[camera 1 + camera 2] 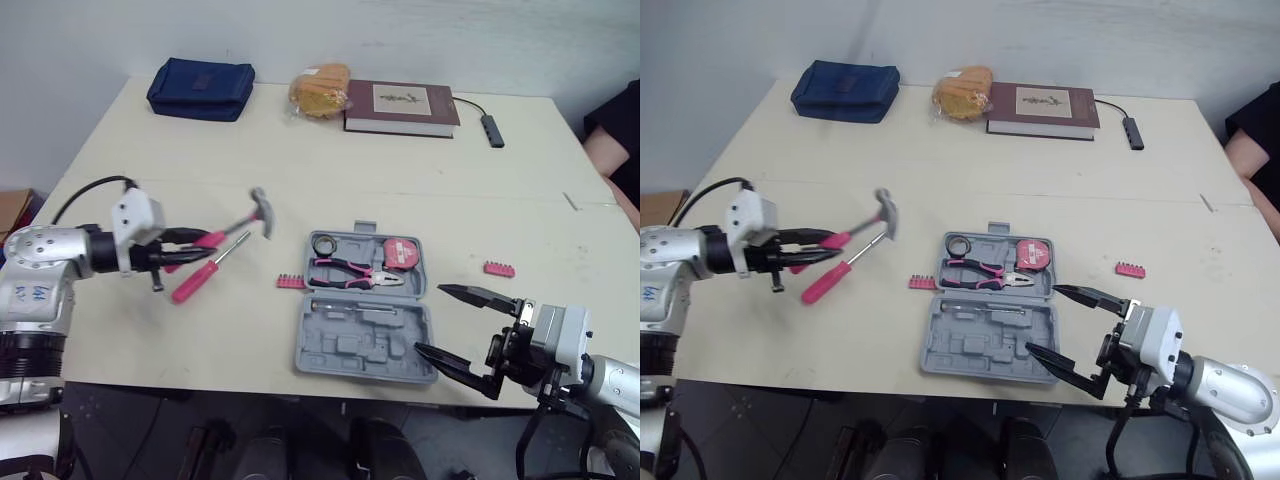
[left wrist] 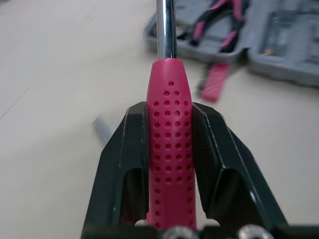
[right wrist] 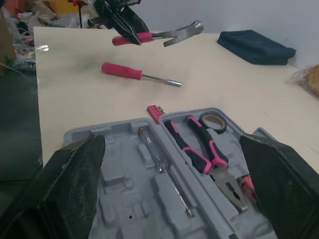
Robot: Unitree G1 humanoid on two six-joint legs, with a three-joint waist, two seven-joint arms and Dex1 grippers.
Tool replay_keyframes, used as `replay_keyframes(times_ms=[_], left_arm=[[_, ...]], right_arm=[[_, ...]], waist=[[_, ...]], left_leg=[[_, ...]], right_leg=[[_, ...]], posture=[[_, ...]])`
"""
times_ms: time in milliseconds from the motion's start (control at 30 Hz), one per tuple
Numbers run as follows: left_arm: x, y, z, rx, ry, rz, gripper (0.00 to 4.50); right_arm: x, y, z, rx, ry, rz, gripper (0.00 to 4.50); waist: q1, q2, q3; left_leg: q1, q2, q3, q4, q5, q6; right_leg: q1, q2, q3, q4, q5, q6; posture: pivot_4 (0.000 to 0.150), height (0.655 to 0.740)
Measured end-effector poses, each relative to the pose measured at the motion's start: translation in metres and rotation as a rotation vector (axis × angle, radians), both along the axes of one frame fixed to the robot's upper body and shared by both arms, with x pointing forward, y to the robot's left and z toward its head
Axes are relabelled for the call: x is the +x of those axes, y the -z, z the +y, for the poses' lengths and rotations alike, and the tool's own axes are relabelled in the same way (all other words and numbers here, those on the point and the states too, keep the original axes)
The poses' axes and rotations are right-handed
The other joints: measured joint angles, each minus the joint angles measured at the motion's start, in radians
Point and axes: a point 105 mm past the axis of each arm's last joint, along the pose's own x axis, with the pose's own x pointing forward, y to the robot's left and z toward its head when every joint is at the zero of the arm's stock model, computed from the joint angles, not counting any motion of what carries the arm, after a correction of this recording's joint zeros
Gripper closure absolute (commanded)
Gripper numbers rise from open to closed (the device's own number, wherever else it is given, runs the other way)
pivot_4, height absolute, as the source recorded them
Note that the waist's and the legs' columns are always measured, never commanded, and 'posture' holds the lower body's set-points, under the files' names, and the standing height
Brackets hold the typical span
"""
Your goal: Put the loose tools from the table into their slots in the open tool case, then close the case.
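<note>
Left jaws clamp hammer (image 1: 262,213) (clear above table (image 1: 300,150)); right jaws gape wide by case (image 1: 360,345) corner

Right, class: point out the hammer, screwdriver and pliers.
hammer (image 1: 263,212), left eye view, on its metal head.
screwdriver (image 1: 193,283), left eye view, on its pink handle.
pliers (image 1: 336,265), left eye view, on a handle.
</note>
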Motion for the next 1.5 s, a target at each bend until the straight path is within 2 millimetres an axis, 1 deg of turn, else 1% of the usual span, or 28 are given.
replay_keyframes(times_ms=[67,100,133,200,233,300,400,433,467,600,633,767,833,900,967,1100,1200,1300,1500], left_arm=[[-0.007,0.001,-0.02,-0.008,0.062,0.021,3.96],[-0.011,0.003,-0.034,-0.017,0.093,0.039,3.96],[-0.014,0.005,-0.048,-0.028,0.126,0.058,3.96],[-0.029,0.017,-0.088,-0.03,0.234,0.118,3.96],[-0.035,0.022,-0.1,-0.009,0.275,0.145,3.96],[-0.036,0.024,-0.111,0.034,0.298,0.168,3.96],[-0.033,0.016,-0.126,0.063,0.3,0.174,3.96],[-0.032,0.017,-0.132,0.074,0.293,0.181,3.96],[-0.033,0.021,-0.135,0.084,0.291,0.192,3.96],[-0.036,0.048,-0.146,0.201,0.314,0.242,3.96],[-0.035,0.05,-0.15,0.222,0.316,0.24,3.96],[-0.03,0.045,-0.17,0.222,0.294,0.23,3.96],[-0.028,0.047,-0.171,0.26,0.285,0.224,3.96],[-0.03,0.057,-0.171,0.308,0.271,0.252,3.96],[-0.032,0.063,-0.174,0.324,0.267,0.276,3.96],[-0.034,0.066,-0.181,0.329,0.271,0.272,3.96],[-0.031,0.067,-0.185,0.353,0.256,0.252,3.96],[-0.03,0.068,-0.19,0.346,0.232,0.267,3.96],[-0.029,0.07,-0.188,0.359,0.216,0.269,3.96]], right_arm=[[-0.002,0.002,-0.006,-0.015,0.014,0.013,0.0],[-0.003,0.003,-0.01,-0.022,0.029,0.019,0.0],[-0.004,0.005,-0.013,-0.028,0.041,0.028,0.0],[-0.008,0.007,-0.019,-0.041,0.062,0.042,0.0],[-0.009,0.008,-0.021,-0.045,0.066,0.047,0.0],[-0.013,0.009,-0.026,-0.054,0.086,0.055,0.0],[-0.021,0.018,-0.034,-0.061,0.122,0.094,0.0],[-0.023,0.02,-0.037,-0.061,0.136,0.103,0.0],[-0.024,0.02,-0.038,-0.059,0.14,0.1,0.0],[-0.029,0.024,-0.043,-0.057,0.182,0.114,0.0],[-0.03,0.025,-0.042,-0.056,0.184,0.114,0.0],[-0.031,0.026,-0.037,-0.052,0.183,0.103,0.0],[-0.031,0.026,-0.036,-0.056,0.183,0.098,0.0],[-0.031,0.026,-0.037,-0.052,0.197,0.097,0.0],[-0.031,0.026,-0.037,-0.06,0.202,0.091,0.0],[-0.031,0.025,-0.037,-0.063,0.207,0.078,0.0],[-0.031,0.026,-0.037,-0.064,0.214,0.077,0.0],[-0.031,0.026,-0.038,-0.059,0.224,0.076,0.0],[-0.033,0.026,-0.037,-0.06,0.226,0.071,0.0]], waist=[[0.002,0.0,0.0],[0.003,0.0,0.0],[0.006,0.001,0.0],[0.009,0.001,0.0],[0.009,0.0,0.0],[0.009,0.001,0.0],[0.01,0.002,0.0],[0.01,0.002,0.0],[0.008,0.002,0.0],[0.009,0.002,0.0],[0.01,0.002,0.0],[0.012,0.003,0.0],[0.01,0.003,0.0],[0.008,0.003,0.0],[0.01,0.003,0.0],[0.011,0.003,0.0],[0.012,0.003,0.0],[0.012,0.003,0.0],[0.011,0.003,0.0]], left_leg=[[0.001,0.0,0.0,0.0,0.0,0.0],[0.001,0.0,0.0,0.0,0.0,0.0],[0.002,0.0,0.0,0.0,0.0,0.0],[0.001,0.0,0.0,0.001,0.0,0.0],[0.001,0.0,0.0,0.001,0.0,0.0],[0.001,0.0,0.0,0.001,0.0,0.0],[0.002,0.0,0.001,0.001,0.0,0.0],[0.002,0.0,0.001,0.001,0.0,0.0],[0.002,0.0,0.001,0.001,0.0,0.0],[0.002,0.0,0.001,0.001,0.0,0.0],[0.002,0.0,0.001,0.002,0.0,0.001],[0.002,-0.001,0.001,0.002,0.0,0.002],[0.002,-0.001,0.001,0.002,0.0,0.002],[0.002,0.0,0.001,0.002,0.0,0.001],[0.002,-0.001,0.0,0.002,0.001,0.001],[0.003,-0.001,0.0,0.002,0.001,0.002],[0.002,-0.001,0.0,0.002,0.001,0.001],[0.002,-0.001,0.0,0.002,0.001,0.002],[0.003,-0.001,0.0,0.002,0.001,0.001]], right_leg=[[0.0,0.001,0.0,0.0,0.0,0.0],[0.001,0.001,0.001,0.0,0.0,0.0],[0.001,0.001,0.001,0.001,0.0,0.0],[0.001,0.002,0.001,0.0,0.0,0.001],[0.001,0.002,0.001,0.0,0.0,0.001],[0.001,0.003,0.002,0.001,0.0,0.001],[0.001,0.005,0.002,0.001,0.0,0.001],[0.002,0.005,0.002,0.001,0.0,0.001],[0.002,0.005,0.003,0.001,0.0,0.001],[0.002,0.005,0.003,0.0,0.0,0.001],[0.002,0.005,0.003,0.0,0.0,0.001],[0.002,0.004,0.004,-0.001,0.0,0.001],[0.002,0.004,0.004,-0.001,0.0,0.001],[0.002,0.004,0.004,0.0,0.0,0.001],[0.002,0.004,0.004,0.0,0.0,0.001],[0.002,0.003,0.004,-0.001,0.0,0.001],[0.002,0.003,0.004,-0.001,0.0,0.001],[0.002,0.003,0.004,-0.001,0.0,0.001],[0.002,0.003,0.004,-0.001,0.0,0.001]], posture=[[0.15,0.74],[0.15,0.74],[0.15,0.74],[0.15,0.74],[0.15,0.74],[0.15,0.74],[0.15,0.74],[0.15,0.74],[0.15,0.74],[0.15,0.74],[0.15,0.74],[0.15,0.74],[0.15,0.74],[0.15,0.74],[0.15,0.74],[0.15,0.74],[0.15,0.74],[0.15,0.74],[0.15,0.74]])
